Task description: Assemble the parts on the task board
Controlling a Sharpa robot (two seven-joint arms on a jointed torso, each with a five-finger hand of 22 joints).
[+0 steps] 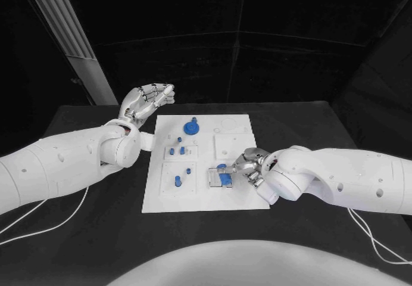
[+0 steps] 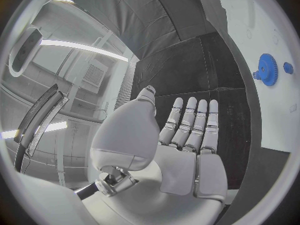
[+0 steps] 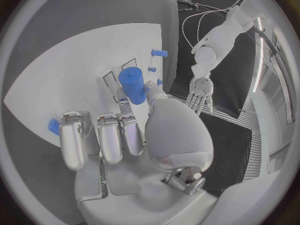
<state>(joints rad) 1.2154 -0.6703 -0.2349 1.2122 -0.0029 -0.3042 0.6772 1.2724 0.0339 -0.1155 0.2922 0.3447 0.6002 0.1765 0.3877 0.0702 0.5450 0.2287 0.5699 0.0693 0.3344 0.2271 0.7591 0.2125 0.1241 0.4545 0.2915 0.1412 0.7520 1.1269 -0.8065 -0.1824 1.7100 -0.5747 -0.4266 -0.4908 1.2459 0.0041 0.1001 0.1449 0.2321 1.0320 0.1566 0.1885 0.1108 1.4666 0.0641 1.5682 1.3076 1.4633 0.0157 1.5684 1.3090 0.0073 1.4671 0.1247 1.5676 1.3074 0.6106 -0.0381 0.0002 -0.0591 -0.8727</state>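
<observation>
I see the right hand [image 1: 247, 164] low over the near right part of the task board [image 1: 202, 202]. Its thumb and nearest finger pinch a blue cylinder [image 3: 132, 85], which stands upright at the fingertips [image 3: 123, 121], just over a square outlined recess; the remaining fingers curl down beside it. In the head view the same cylinder [image 1: 223, 174] sits right at the fingers, on the board's near right block.

The left hand [image 1: 146, 100] hangs off the board's far left corner, palm turned inward, fingers [image 2: 190, 117] straight and slightly apart, holding nothing.

A blue gear [image 1: 190, 126] lies on the board's far half, well beyond the right fingers and near the left ones. Small blue pegs [image 1: 176, 149] stand between the gear and the cylinder.
</observation>
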